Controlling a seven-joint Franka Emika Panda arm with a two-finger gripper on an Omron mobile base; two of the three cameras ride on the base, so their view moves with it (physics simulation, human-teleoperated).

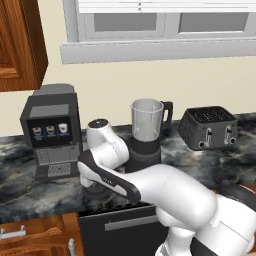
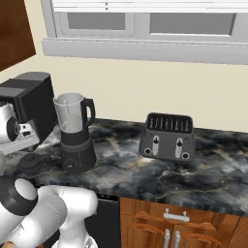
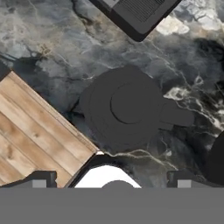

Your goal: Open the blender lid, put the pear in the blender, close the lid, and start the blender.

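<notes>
The blender [image 1: 146, 137] [image 2: 75, 133] stands on the dark marble counter, its clear jar open at the top with no cap on it. The blender lid [image 3: 127, 109] [image 2: 31, 162], a round black cap with a raised knob, lies flat on the counter to the left of the blender base. My gripper [image 3: 111, 183] hangs over the counter's front edge just short of the lid, open, with nothing between its fingers [image 3: 39, 181]. The pear is out of view.
A boxy grey coffee machine [image 1: 52, 135] [image 2: 26, 106] stands left of the blender, and its drip tray corner [image 3: 140, 13] lies just beyond the lid. A dark toaster [image 1: 209, 127] [image 2: 168, 137] sits to the right. The wooden floor [image 3: 35, 131] lies below the counter edge.
</notes>
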